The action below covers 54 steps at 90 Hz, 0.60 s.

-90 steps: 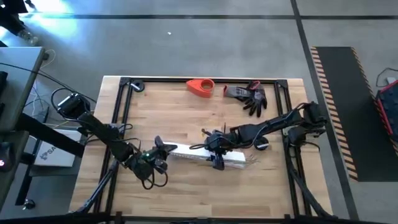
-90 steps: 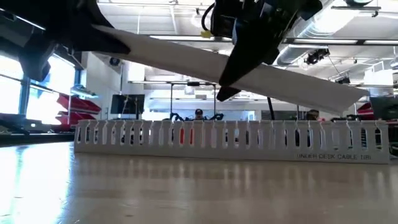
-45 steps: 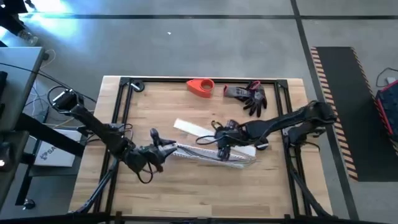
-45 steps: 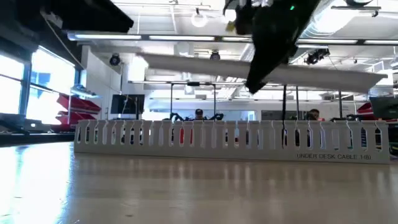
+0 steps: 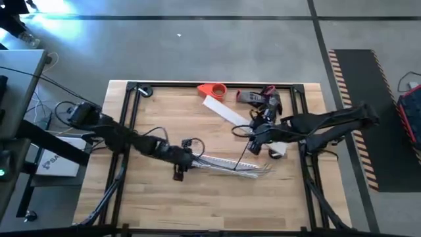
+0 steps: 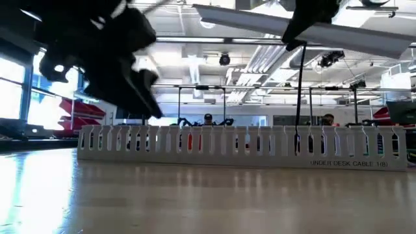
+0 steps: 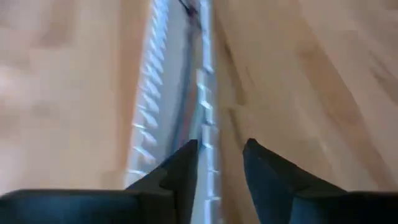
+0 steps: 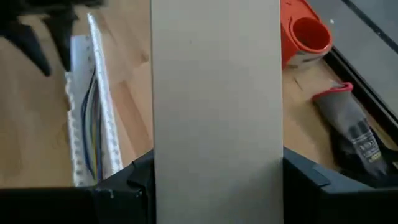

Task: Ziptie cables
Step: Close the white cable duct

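The white slotted channel (image 5: 223, 163) lies on the wooden table with the dark cables (image 8: 93, 143) inside it. Their pale ends (image 5: 263, 170) splay out at its right end. My left gripper (image 5: 187, 160) hovers open just above the channel's left end (image 6: 88, 140), its fingers over one toothed wall (image 7: 205, 118). My right gripper (image 5: 253, 135) is shut on the flat white strip (image 5: 227, 113), high above and beyond the channel. A thin dark line (image 6: 299, 97) runs from below that gripper down to the channel. My right gripper pinches the strip's two long edges (image 8: 155, 174) between its two fingers, about midway along the strip. The fingers point steeply down at it. The strip is lifted clear, flat side up, its far end pointing at the orange holder.
An orange holder (image 5: 212, 91) and a grey-black glove (image 5: 263, 100) lie at the table's far edge. A black frame (image 5: 131, 125) runs round the tabletop. Bare wood lies in front of the channel (image 5: 197, 197).
My right gripper has carried the strip up and toward the far right. The strip's left end has come away from my left gripper and swung toward the far edge. My left gripper has moved right and down to the channel's left end.
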Available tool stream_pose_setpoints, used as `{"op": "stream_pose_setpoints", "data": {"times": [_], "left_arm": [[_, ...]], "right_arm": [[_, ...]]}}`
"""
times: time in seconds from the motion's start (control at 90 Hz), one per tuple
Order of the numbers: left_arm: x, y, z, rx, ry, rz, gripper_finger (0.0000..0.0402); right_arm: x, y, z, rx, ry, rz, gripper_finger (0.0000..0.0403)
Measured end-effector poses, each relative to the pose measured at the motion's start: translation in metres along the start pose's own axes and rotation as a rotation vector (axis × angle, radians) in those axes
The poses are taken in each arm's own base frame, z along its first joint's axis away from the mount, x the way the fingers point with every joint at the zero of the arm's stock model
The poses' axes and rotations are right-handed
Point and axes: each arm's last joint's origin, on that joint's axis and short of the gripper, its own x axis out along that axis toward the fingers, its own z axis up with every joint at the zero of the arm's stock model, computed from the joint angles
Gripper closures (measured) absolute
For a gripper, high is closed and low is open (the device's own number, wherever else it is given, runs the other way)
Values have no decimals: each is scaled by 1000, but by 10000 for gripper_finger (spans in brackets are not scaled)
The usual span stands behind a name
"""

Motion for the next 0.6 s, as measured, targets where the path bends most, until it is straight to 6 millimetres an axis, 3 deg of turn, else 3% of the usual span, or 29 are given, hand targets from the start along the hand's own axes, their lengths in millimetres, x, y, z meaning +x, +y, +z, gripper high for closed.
{"op": "stream_pose_setpoints", "data": {"times": [0.133, 0.233, 0.6], "left_arm": [[11, 8, -11, 48, 60, -37, 345], [7, 16, -14, 81, 106, -29, 388], [-51, 51, -34, 224, 450, 69, 400]], "right_arm": [[-3, 5, -3, -15, 9, 32, 210], [-1, 8, -7, -14, 62, 53, 210], [12, 37, -34, -8, 290, 61, 210]]}}
